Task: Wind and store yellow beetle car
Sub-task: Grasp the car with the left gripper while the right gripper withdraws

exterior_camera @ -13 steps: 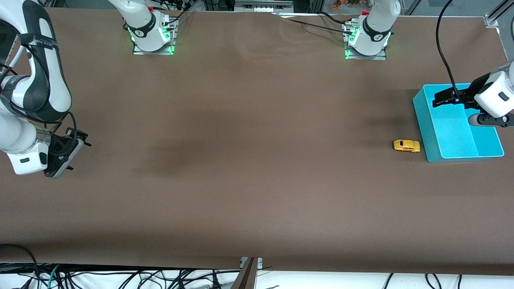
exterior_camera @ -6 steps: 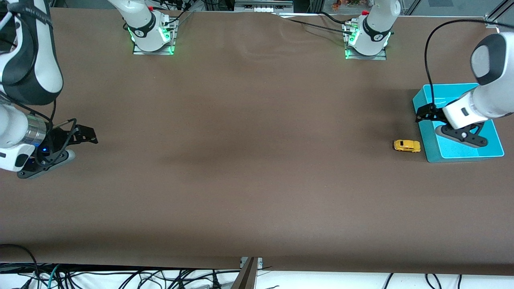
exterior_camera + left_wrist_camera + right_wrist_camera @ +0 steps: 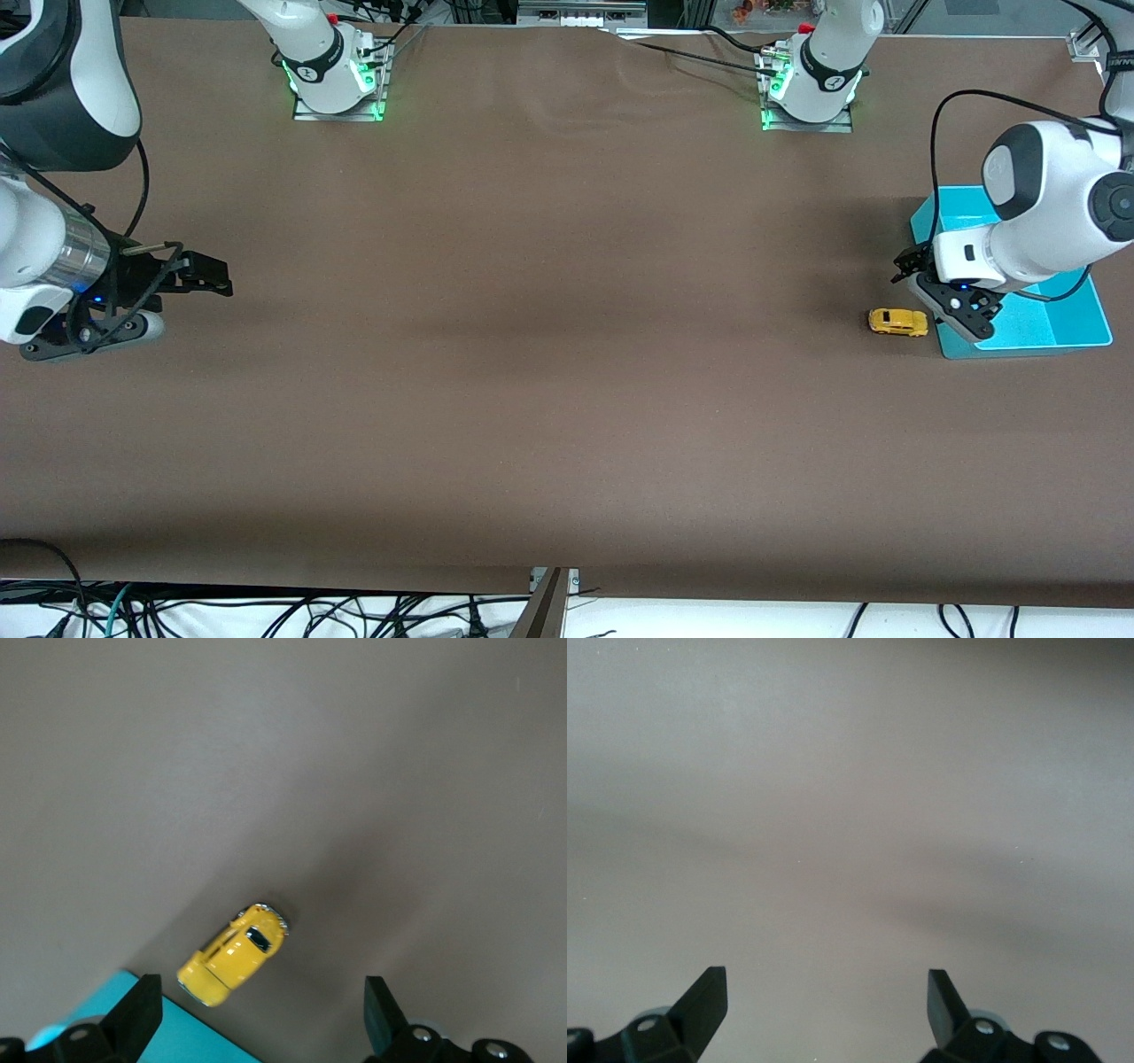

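The yellow beetle car point(image 3: 898, 322) stands on its wheels on the brown table, right beside the teal bin point(image 3: 1028, 347), on the bin's side toward the right arm's end. My left gripper point(image 3: 909, 264) hangs open and empty over the bin's edge, just above and beside the car. In the left wrist view the car point(image 3: 232, 954) lies ahead of the open gripper point(image 3: 261, 1028), closer to one finger point(image 3: 137, 1014), with a corner of the bin point(image 3: 177, 1032) below it. My right gripper point(image 3: 213, 275) is open and empty, high over bare table at the right arm's end; the right wrist view shows its own gripper point(image 3: 826, 1005) over table only.
The teal bin's visible part holds nothing. The two arm bases point(image 3: 337, 80) point(image 3: 811, 89) stand along the table edge farthest from the front camera. Cables hang off the table edge nearest that camera.
My left gripper has swung from over the bin's inside to its edge beside the car. My right gripper has turned and shifted a little toward the table's middle. The car has not moved.
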Robot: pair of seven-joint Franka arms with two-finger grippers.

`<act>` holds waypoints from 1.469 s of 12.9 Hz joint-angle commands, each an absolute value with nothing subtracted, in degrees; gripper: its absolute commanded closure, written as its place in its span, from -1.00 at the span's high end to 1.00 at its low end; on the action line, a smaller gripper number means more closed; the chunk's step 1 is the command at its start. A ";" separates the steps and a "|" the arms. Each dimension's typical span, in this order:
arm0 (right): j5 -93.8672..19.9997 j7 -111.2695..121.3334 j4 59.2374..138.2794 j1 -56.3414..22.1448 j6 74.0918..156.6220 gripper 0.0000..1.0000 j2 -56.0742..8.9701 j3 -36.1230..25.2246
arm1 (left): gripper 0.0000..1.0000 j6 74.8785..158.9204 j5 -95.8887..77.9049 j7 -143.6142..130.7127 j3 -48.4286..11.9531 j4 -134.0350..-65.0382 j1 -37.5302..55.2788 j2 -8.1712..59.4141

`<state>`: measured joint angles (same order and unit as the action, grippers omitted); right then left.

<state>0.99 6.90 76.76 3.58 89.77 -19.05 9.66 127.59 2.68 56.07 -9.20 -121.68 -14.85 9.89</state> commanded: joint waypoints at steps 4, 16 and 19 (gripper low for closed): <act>8.17 5.62 74.79 3.96 91.05 0.99 -16.27 9.84 | 1.00 143.07 9.49 78.89 -8.10 -126.30 -16.44 17.29; 2.37 4.92 90.08 4.40 89.83 0.99 -3.44 1.58 | 0.81 150.73 10.37 91.41 -6.50 -126.83 -18.46 23.12; 2.55 0.80 91.14 2.91 89.65 0.99 -2.81 1.49 | -0.90 150.82 12.04 91.23 -6.50 -126.65 -18.54 22.94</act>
